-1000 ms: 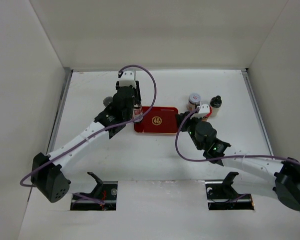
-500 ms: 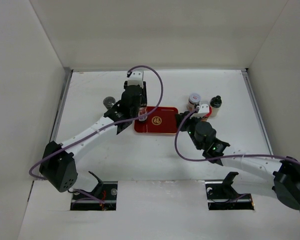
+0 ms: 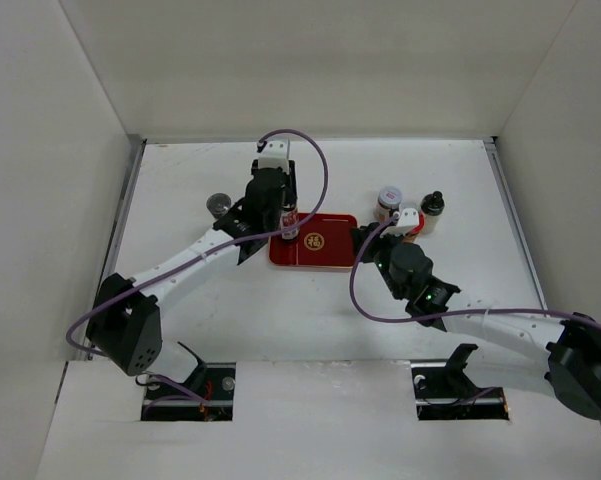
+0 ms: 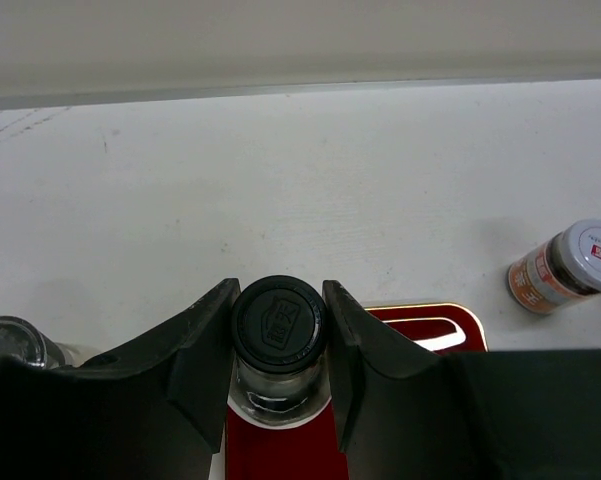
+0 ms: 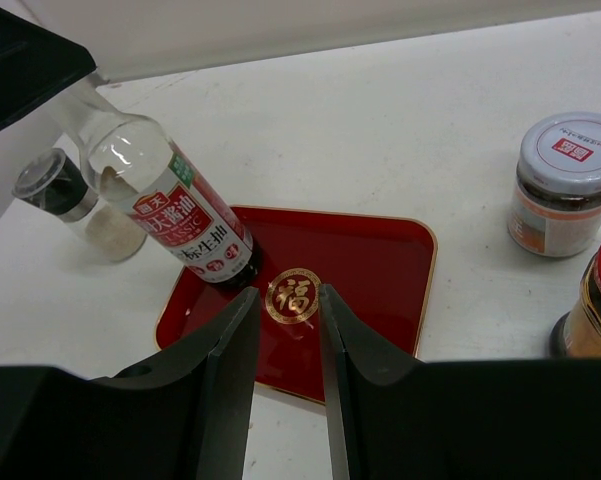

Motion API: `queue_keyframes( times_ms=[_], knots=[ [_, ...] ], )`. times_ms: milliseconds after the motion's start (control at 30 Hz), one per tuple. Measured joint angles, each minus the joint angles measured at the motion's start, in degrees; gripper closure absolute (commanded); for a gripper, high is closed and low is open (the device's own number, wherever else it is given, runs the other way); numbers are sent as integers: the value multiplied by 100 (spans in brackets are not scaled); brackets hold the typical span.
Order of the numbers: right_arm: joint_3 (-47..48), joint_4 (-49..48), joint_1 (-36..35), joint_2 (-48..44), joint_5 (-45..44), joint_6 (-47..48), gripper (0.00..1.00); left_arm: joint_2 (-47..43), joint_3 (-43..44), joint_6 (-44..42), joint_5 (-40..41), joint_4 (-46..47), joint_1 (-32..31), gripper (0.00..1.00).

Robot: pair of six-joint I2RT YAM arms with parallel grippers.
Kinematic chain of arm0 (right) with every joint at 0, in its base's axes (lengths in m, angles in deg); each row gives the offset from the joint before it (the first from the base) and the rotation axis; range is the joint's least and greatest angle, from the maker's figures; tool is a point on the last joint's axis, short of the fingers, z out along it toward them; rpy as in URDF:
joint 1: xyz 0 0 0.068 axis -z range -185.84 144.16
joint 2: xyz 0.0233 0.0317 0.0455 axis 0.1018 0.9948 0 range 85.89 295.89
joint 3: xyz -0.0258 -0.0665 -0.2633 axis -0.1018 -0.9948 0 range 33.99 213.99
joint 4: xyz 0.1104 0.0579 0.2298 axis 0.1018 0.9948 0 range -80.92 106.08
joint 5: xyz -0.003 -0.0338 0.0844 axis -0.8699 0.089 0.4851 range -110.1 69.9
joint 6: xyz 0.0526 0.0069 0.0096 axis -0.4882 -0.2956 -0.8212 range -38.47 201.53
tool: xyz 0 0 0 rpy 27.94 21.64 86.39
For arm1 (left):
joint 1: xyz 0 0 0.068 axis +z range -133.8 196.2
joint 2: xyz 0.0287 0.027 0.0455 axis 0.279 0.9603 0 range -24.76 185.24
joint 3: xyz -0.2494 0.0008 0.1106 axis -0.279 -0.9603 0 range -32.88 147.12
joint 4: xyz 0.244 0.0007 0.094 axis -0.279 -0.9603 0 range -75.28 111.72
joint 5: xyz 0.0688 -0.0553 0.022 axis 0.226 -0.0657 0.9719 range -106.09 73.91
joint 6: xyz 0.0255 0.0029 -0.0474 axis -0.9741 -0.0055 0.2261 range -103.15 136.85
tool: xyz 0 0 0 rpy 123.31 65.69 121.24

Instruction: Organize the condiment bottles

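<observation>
A clear soy sauce bottle (image 5: 180, 215) with a red label and black cap (image 4: 279, 323) leans slightly, its base on the back left corner of the red tray (image 5: 370, 270). My left gripper (image 4: 279, 300) is shut on the bottle's neck just under the cap; the overhead view shows this gripper (image 3: 285, 205) over the tray (image 3: 325, 255). My right gripper (image 5: 285, 300) hangs open above the tray's right edge, with only the gold emblem showing between its fingers. It sits at the tray's right end (image 3: 365, 240).
A white-lidded jar (image 3: 389, 200) and a dark-capped bottle (image 3: 432, 210) stand right of the tray. A red-capped jar (image 5: 600, 300) is close by the right wrist. A small shaker (image 3: 218, 205) stands left of the tray.
The left gripper carried the soy sauce bottle to the right, from beside the tray onto its left corner, uncovering the shaker. The right arm has stayed put.
</observation>
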Motion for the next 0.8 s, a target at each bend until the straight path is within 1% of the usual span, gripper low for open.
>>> queue_keyframes(
  times_ms=[33,233,600,667,800],
  knots=[
    [0,0,0,0,0,0,64,7,0,0,-13,13,15,84],
    [0,0,0,0,0,0,64,15,-157,-2,-31,382,72,84],
    [0,0,0,0,0,0,64,20,-162,-15,-101,461,138,83],
    [0,0,0,0,0,0,64,33,-162,-17,-118,476,138,78],
    [0,0,0,0,0,0,64,98,-162,-31,-146,577,142,66]
  ],
)
